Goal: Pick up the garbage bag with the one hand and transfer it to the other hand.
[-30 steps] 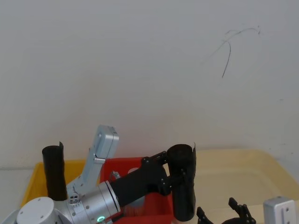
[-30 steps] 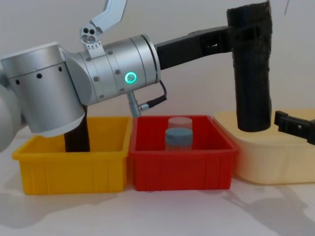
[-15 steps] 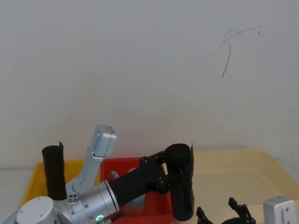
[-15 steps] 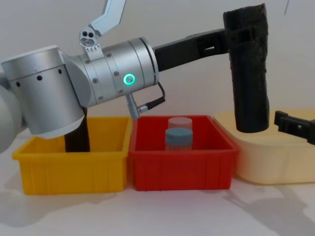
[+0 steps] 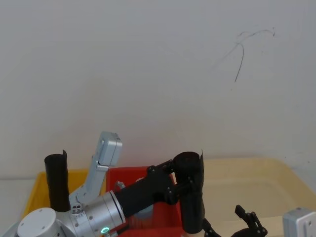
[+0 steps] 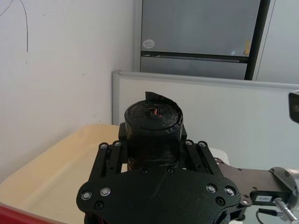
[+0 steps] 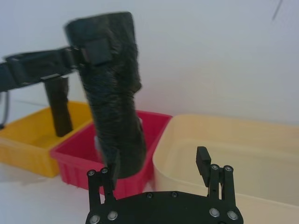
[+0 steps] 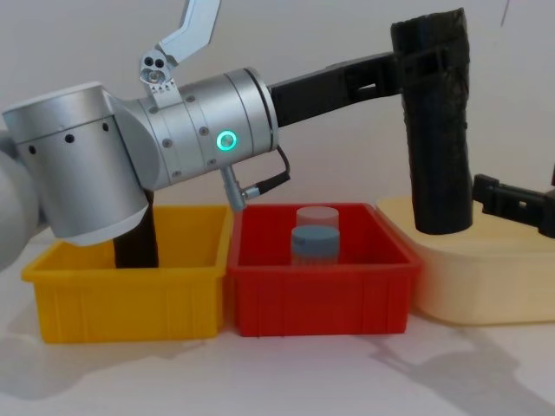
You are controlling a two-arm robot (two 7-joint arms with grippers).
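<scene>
**A:** What does the left gripper have?

**B:** The left gripper [image 8: 425, 65] is clamped on the bag [image 8: 438, 130] close to its top end, with a finger on either side. The bag stands upright in that grip and rests on nothing.

**A:** So where does the bag sit?

**B:** Most of its length hangs below the left gripper's fingers. Its lower end is down near where the red bin [image 8: 321, 299] meets the cream tub [image 8: 486, 286]. I cannot tell which of the two it is over.

**A:** And the right gripper?

**B:** The right gripper [image 7: 156, 168] sits low, well beneath the left one, with its fingers spread wide and nothing between them. Its tips reach toward the bag's lower end. One fingertip is just beside the bag, but I cannot tell whether it touches.

**A:** Anything else close by?

**B:** A blue-capped jar [image 8: 315, 243] stands in the red bin, under the left gripper's arm. Back toward that arm's base, a second roll [image 5: 57, 182] stands upright in the yellow bin [image 8: 130, 303].
</scene>
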